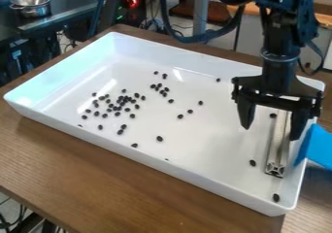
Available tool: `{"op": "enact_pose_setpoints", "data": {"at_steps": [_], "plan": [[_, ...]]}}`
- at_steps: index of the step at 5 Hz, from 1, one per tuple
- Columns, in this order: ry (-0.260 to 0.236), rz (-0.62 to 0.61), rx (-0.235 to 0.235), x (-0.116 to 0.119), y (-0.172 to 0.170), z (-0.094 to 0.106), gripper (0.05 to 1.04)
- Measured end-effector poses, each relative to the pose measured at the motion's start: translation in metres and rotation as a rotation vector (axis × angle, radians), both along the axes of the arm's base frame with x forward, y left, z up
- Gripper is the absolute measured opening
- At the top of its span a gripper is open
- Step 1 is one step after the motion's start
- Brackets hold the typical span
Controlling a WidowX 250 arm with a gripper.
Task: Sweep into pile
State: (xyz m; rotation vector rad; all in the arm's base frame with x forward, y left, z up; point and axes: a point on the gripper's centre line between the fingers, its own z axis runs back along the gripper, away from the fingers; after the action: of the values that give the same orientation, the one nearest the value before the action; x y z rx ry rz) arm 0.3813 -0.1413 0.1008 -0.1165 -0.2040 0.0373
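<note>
One blue-and-black robot arm (277,30), flanked by a thick, dark, looped cable (188,39), wrist (277,72) ringed by a thin grey band (279,58), black gripper (271,133) built with broad crossbar (277,101), fitted with two tapered fingers (245,111).

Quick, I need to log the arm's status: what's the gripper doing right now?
Gripper: open, fingers spread wide with the metal bar between them in view, not clamped on it.

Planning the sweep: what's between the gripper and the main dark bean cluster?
Camera view: a few loose dark beans, scattered on the white tray.
</note>
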Motion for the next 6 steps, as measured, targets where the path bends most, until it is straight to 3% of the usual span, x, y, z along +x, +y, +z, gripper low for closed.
{"op": "enact_pose_setpoints", "data": {"at_steps": [1, 3, 5, 6], "plan": [[-0.005, 0.032, -0.001, 0.000, 0.001, -0.003, 0.945], [0.005, 0.046, 0.007, -0.008, -0.004, -0.014, 0.387], [0.010, 0.025, 0.015, -0.014, 0.009, -0.014, 0.366], [0.007, 0.028, 0.032, -0.016, 0.035, -0.013, 0.366]]}}
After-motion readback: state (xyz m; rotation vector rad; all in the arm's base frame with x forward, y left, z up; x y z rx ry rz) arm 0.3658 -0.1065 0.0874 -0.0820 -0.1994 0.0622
